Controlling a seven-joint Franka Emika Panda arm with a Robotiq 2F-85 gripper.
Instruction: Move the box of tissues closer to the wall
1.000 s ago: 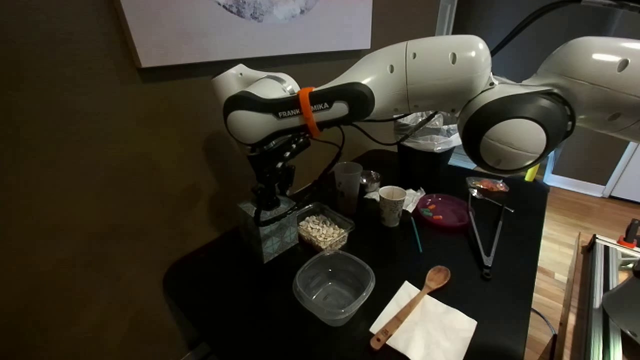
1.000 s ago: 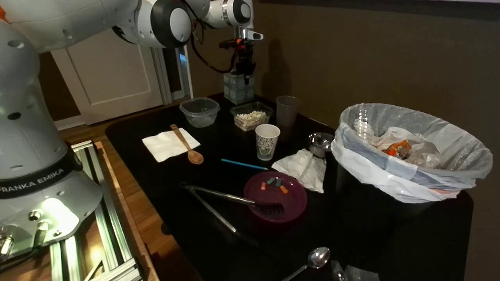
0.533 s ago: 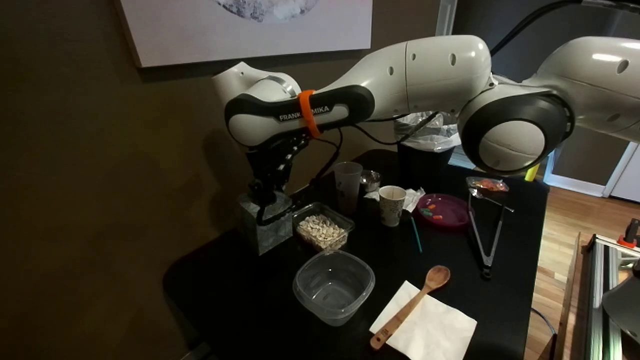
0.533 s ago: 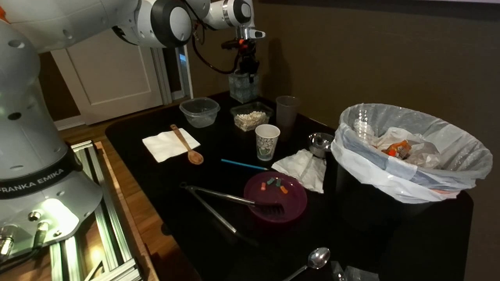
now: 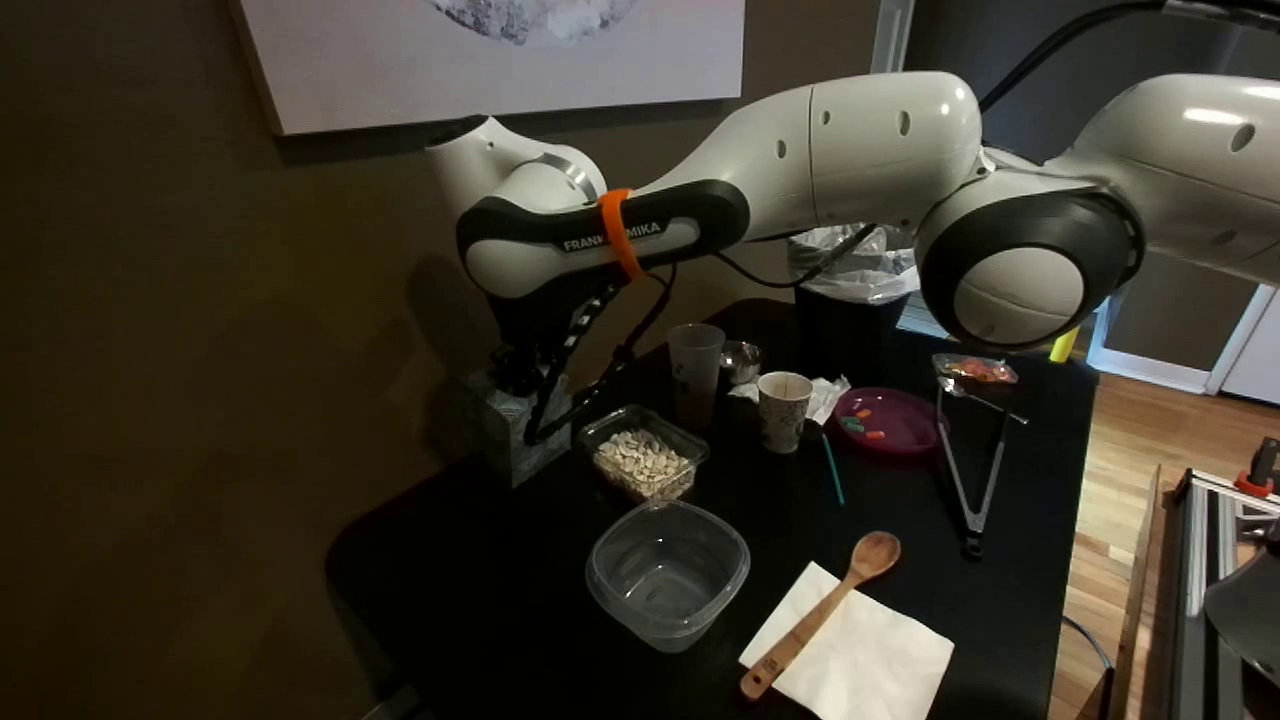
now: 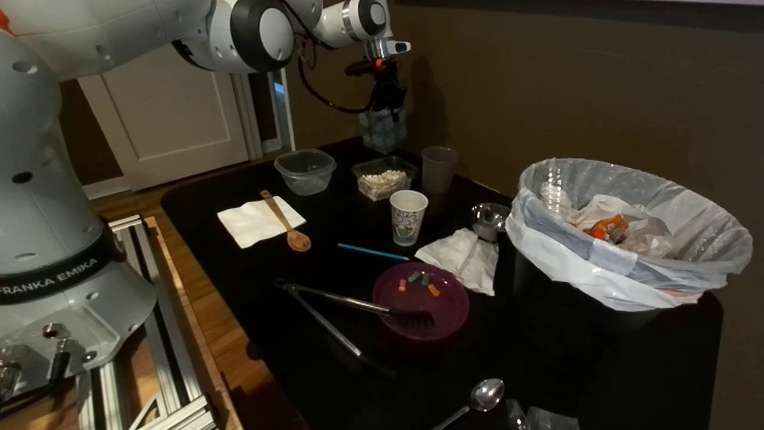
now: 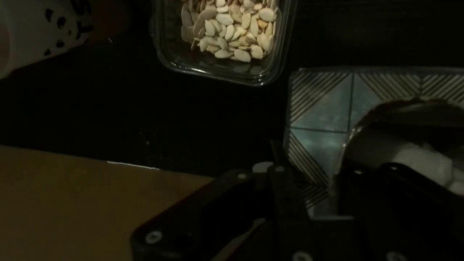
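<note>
The box of tissues (image 5: 515, 445) is held at the table's far corner, close to the dark olive-brown wall (image 5: 300, 350). It shows in both exterior views (image 6: 382, 132). In the wrist view its patterned top (image 7: 320, 112) has a round opening with white tissue inside. My gripper (image 7: 315, 177) is shut on the edge of the top, one finger outside the box and one in the opening. In both exterior views the gripper (image 5: 518, 375) is over the box, pointing down (image 6: 391, 103). I cannot tell whether the box's bottom touches the table.
A clear container of seeds (image 5: 645, 460) is close beside the box. An empty clear container (image 5: 668, 575) stands nearer the front. A frosted cup (image 6: 439, 170) is near the wall, and a paper cup (image 6: 408, 218) stands further along. A lined bin (image 6: 627, 269) stands by the wall.
The gripper and the box have moved together toward the wall, away from the table's front, and the gap to the seed container has grown. The other objects have not moved.
</note>
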